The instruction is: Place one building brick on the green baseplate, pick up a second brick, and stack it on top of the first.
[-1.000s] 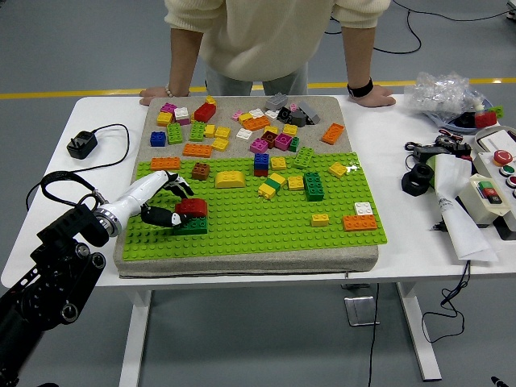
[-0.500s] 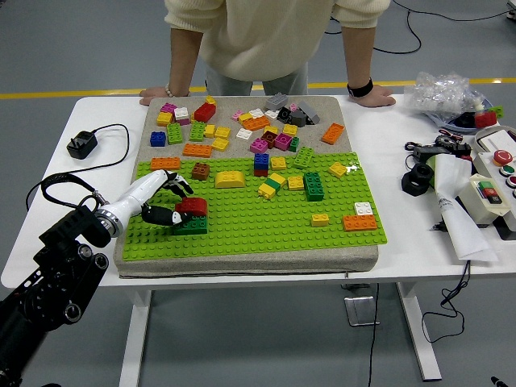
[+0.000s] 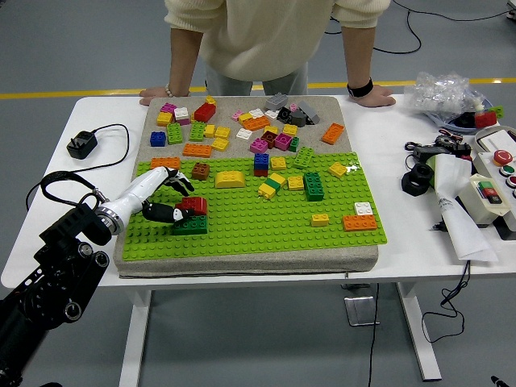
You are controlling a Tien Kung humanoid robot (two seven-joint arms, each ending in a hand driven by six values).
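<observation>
Green baseplate point(image 3: 266, 222) lies flat on the front half of a grey pad, studded, bright lime, with several loose bricks scattered on it. Near its left edge a dark green brick point(image 3: 192, 225) sits on the studs, long side roughly parallel to the near edge, and 1 red brick point(image 3: 193, 205) sits on top of it, slightly offset toward the back. The 2 form a stack, upright, with black fingertips touching the red brick's left side.

On the bright green baseplate point(image 3: 258, 218), a red brick point(image 3: 193, 205) tops a dark green brick point(image 3: 192, 224); orange brick point(image 3: 359, 222) near its right edge, yellow brick point(image 3: 230, 179) toward its far side
</observation>
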